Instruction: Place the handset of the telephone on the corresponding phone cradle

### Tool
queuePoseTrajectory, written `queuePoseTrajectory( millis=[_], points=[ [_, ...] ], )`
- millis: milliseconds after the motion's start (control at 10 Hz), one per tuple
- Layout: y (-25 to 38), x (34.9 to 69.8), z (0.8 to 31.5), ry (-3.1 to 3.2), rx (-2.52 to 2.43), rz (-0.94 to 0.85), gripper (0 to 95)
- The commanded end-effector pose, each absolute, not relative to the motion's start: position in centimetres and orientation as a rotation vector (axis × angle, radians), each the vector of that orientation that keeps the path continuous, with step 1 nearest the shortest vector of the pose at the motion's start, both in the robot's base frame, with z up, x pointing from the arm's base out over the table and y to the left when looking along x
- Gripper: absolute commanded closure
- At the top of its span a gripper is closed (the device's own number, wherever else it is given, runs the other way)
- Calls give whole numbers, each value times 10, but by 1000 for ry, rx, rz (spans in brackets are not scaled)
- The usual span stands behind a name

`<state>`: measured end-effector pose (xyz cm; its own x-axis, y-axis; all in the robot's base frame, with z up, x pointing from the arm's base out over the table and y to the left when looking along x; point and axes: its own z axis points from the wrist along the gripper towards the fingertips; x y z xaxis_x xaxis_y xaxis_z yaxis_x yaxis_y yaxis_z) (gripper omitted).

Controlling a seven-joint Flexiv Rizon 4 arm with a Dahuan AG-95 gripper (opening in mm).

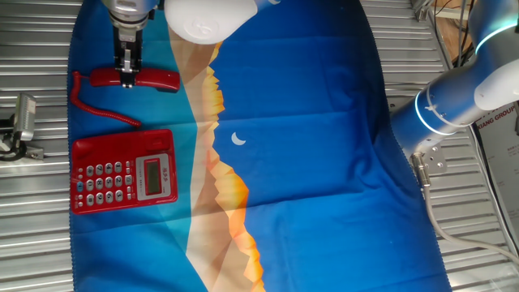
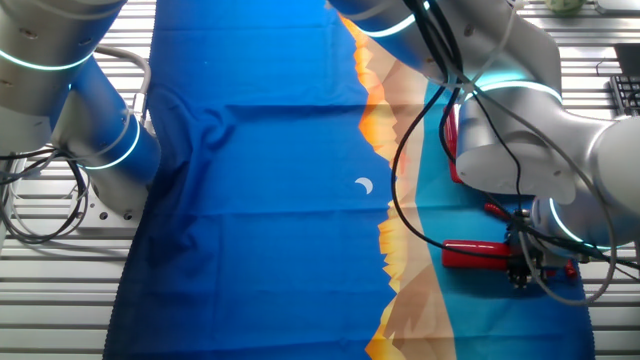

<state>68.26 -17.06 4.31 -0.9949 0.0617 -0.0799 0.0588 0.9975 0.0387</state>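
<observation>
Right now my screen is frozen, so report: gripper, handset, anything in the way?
Gripper down over the handset middle; grip unclear. Handset flat on cloth, apart from the base. Cradle empty. Cord lies between.

Arm hides part of the handset.

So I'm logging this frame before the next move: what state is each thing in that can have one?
handset: off the cradle, lying flat on the cloth beyond the base, cord attached.
phone cradle: empty, nothing seated in it.
telephone: flat on the cloth, keypad up; display too small to read.
tool: down at the handset's middle, fingers astride it; closed or not, cannot tell.
cloth: spread over the table, a few wrinkles.
</observation>
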Motion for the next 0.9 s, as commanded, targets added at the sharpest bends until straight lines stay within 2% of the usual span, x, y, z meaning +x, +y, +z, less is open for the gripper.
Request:
queuePoseTrajectory(
  millis=[100, 900],
  points=[
    [-169, 682, 48, 3066, 70, 48, 950],
    [-165, 685, 63, 3085, 12, 31, 950]
  ],
)
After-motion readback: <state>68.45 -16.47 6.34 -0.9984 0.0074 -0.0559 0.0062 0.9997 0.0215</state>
